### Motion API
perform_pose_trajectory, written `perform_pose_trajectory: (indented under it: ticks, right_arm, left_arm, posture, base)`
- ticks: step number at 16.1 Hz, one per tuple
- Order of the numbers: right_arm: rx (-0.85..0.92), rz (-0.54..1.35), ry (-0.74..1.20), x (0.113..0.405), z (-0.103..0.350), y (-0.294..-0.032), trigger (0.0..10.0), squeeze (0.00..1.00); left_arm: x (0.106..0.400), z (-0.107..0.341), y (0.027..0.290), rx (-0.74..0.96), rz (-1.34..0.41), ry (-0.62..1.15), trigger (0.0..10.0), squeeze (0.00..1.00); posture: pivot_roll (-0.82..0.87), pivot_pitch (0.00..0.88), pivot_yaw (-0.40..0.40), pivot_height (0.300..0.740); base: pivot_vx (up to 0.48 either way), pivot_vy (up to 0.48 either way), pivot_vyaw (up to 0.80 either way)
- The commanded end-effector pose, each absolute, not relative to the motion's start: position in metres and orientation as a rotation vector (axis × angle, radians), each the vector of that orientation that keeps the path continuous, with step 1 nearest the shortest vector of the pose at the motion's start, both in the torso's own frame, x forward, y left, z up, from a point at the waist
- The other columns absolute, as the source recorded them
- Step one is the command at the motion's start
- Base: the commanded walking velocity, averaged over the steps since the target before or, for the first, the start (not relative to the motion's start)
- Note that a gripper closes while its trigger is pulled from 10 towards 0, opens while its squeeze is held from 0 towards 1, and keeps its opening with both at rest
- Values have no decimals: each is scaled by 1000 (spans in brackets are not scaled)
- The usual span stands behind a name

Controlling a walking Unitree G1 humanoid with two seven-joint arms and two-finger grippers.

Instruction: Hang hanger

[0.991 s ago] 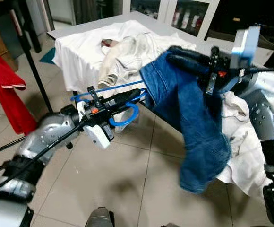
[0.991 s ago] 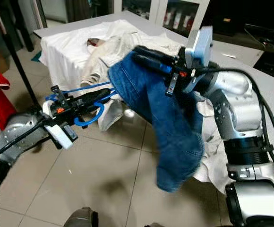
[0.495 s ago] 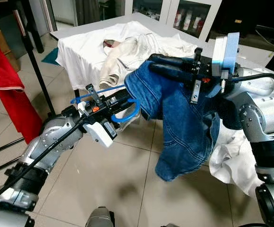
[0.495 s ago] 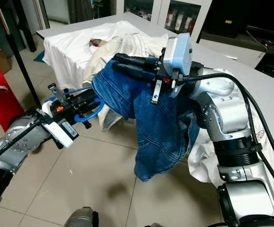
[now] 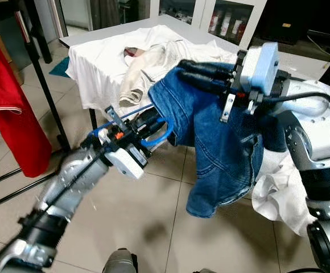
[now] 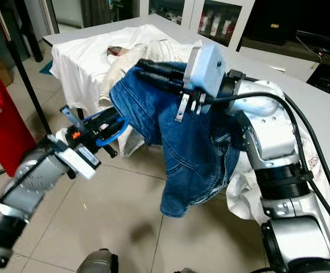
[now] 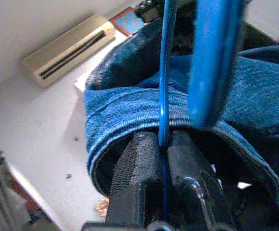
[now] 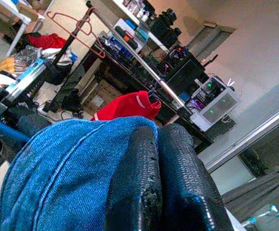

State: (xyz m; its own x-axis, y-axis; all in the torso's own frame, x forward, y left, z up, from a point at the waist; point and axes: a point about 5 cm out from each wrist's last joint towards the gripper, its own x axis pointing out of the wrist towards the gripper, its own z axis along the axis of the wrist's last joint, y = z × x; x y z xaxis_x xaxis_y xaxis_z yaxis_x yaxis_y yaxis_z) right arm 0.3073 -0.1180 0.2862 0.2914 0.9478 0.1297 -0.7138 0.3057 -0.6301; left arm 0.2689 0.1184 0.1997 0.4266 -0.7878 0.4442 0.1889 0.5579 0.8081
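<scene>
2 grippers are engaged. Left gripper [image 5: 153, 120] is clamped on the blue wire hanger [image 5: 132, 116], its tip at the waistband of the blue denim jeans [image 5: 222, 148]. Right gripper [image 5: 189, 74] is pinched on that waistband, above the floor off the white-draped table's [image 5: 97, 62] front edge. Recommended: hold the waistband taut and feed the hanger in level.

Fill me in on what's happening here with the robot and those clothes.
The robot is putting a pair of blue jeans onto a blue hanger. Its right pincer is shut on the jeans' waistband, holding them up above the tiled floor so they hang down. Its left pincer is shut on the hanger's thin wire, with the hanger's end at the waistband. Other clothes lie piled on the white table behind; a red garment hangs to the left.
</scene>
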Motion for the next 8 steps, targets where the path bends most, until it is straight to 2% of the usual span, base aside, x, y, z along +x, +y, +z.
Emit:
perform_pose_trajectory:
  ticks: [1, 2, 4, 8]
  right_arm:
    - [-565, 1177, -480, 305, 275, -119, 1137, 0]
    - [-581, 1183, -476, 304, 273, -118, 3608, 0]
    - [-636, 1179, -470, 303, 270, -116, 10000, 0]
    - [-704, 1122, -506, 307, 278, -116, 10000, 0]
  left_arm:
    - [263, 221, 115, 723, -601, -1064, 10000, 0]
    - [263, 222, 116, 714, -575, -1067, 10000, 0]
    - [263, 223, 116, 700, -510, -1085, 10000, 0]
    - [264, 225, 115, 684, -459, -1100, 10000, 0]
  posture:
    - [150, 0, -88, 710]
    - [150, 0, -88, 710]
    - [148, 0, -89, 710]
    - [154, 0, -95, 710]
  base:
    - [0, 0, 0]
    - [0, 0, 0]
    - [0, 0, 0]
    - [0, 0, 0]
